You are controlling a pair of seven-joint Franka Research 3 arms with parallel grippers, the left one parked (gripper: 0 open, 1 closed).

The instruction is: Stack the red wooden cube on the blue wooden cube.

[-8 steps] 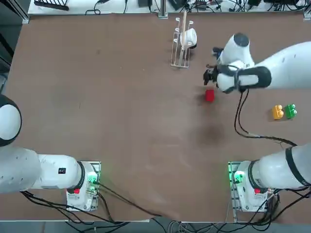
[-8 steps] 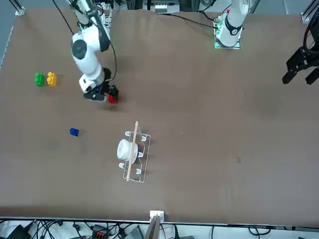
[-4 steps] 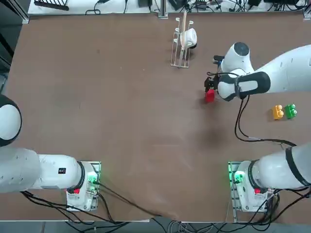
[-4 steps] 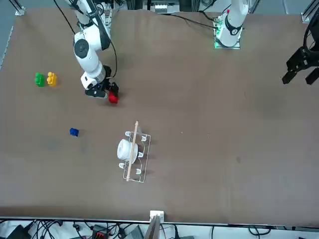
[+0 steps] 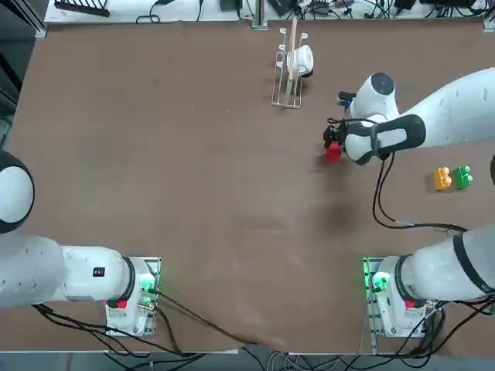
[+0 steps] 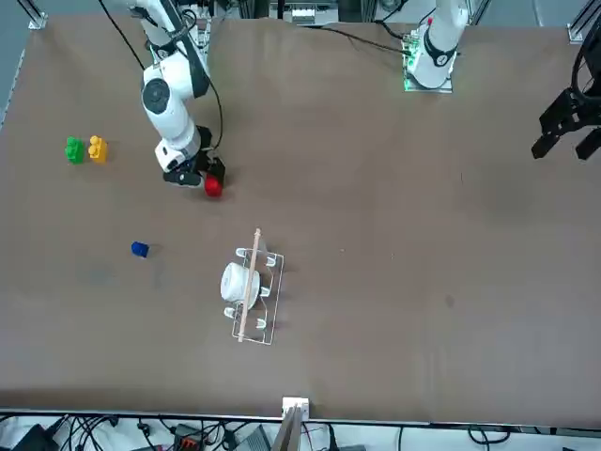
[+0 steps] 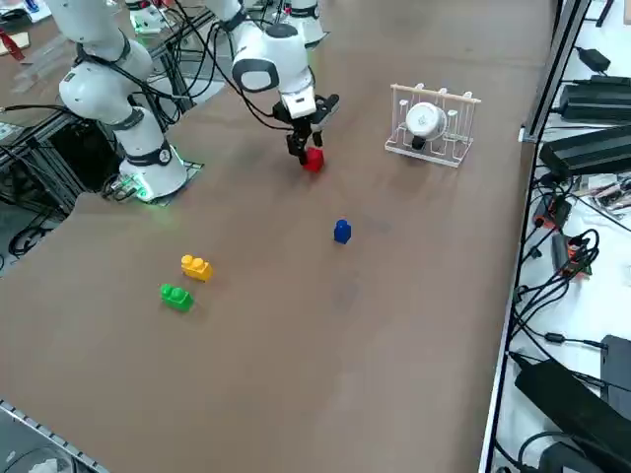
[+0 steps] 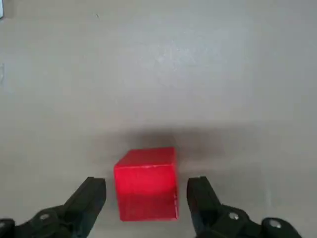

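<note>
Right tool spread wide around the red wooden cube (untouched), rack with 1 cup.

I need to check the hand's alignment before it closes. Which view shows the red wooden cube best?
The right wrist view: the red wooden cube fills the gap between the open right hand, untouched. In the top view the arm partly covers it. The front and right side views show it small beside the hand.
</note>
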